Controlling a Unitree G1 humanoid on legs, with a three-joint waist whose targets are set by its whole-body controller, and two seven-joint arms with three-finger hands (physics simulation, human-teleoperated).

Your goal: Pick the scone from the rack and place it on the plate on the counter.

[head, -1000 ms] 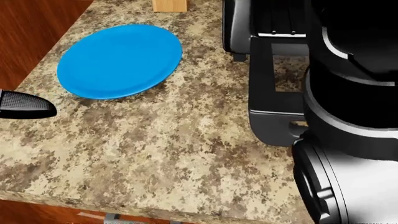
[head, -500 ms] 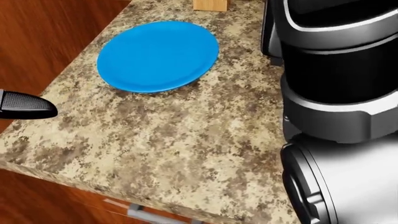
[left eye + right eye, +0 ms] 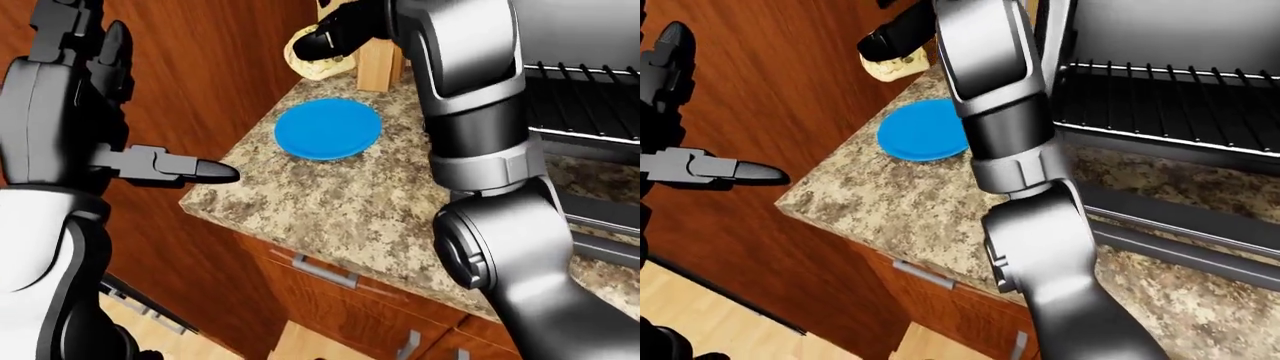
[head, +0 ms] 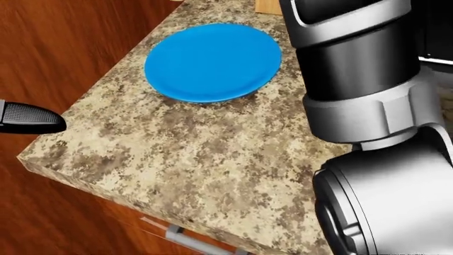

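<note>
The blue plate (image 4: 212,61) lies on the speckled stone counter (image 4: 205,159) near its left corner. It also shows in the left-eye view (image 3: 328,130). My right hand (image 3: 330,37) is shut on the pale scone (image 3: 312,64) and holds it in the air above the plate's top-left edge. The scone also shows in the right-eye view (image 3: 890,66). My left hand (image 3: 150,161) is open and empty, left of the counter's edge, with one finger (image 4: 32,118) pointing right.
An open oven with a wire rack (image 3: 1170,97) stands at the right on the counter. A wooden block (image 3: 380,67) stands beyond the plate. A dark wood wall (image 3: 220,67) runs along the left. Cabinet drawers with handles (image 3: 325,270) are below the counter.
The head view has shifted: the plate and counter slid rightward in the picture. My right arm has risen and now fills the right side. The left finger holds its place.
</note>
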